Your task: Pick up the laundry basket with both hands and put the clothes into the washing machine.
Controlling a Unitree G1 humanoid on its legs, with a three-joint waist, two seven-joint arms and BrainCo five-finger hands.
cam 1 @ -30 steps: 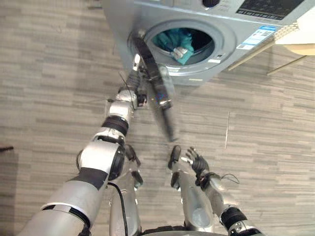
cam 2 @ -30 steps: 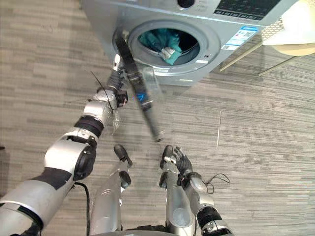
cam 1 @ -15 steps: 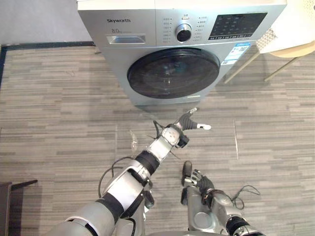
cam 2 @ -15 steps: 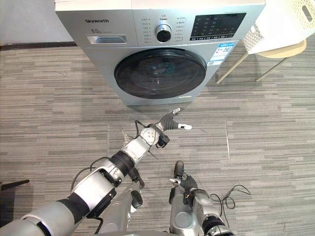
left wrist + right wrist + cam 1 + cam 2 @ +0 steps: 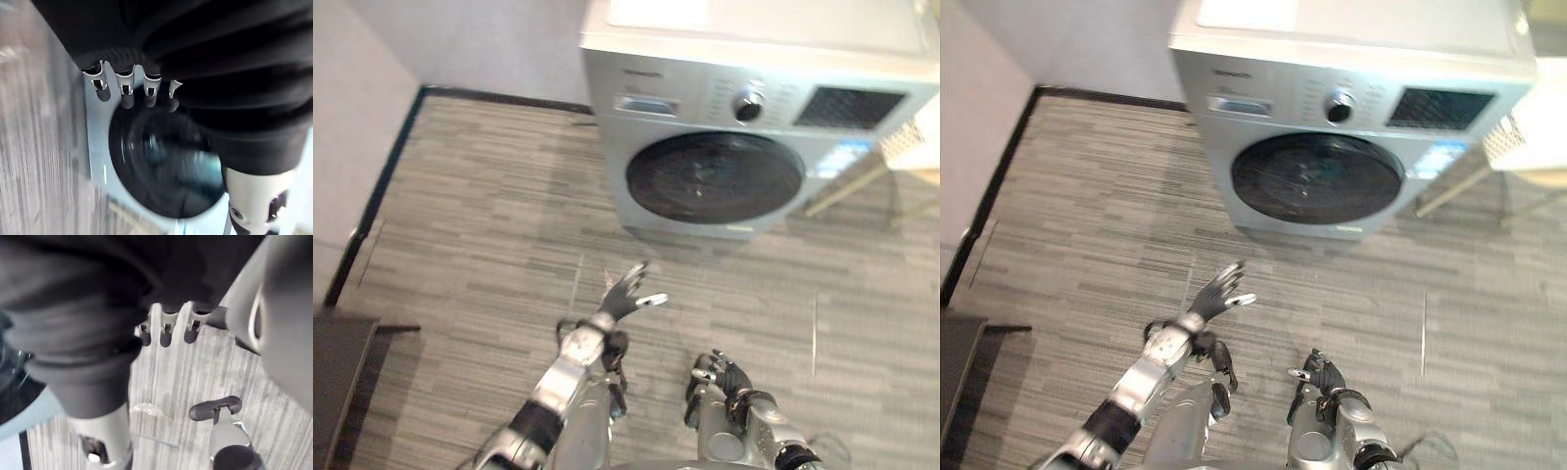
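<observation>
Eye views: washing machine upper right, round door closed. White latticed basket at right edge, beside the machine. Centre: left hand, fingers splayed, empty. Bottom: right hand, fingers relaxed, empty.
Left wrist: same door up close, past its fingers.
Right wrist: striped floor instead.

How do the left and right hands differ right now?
The left hand is stretched forward toward the washer, fingers spread; the right hand sits low, close to the body. The left hand faces the washer's shut door; the right hand faces the floor. Neither touches the washer.
</observation>
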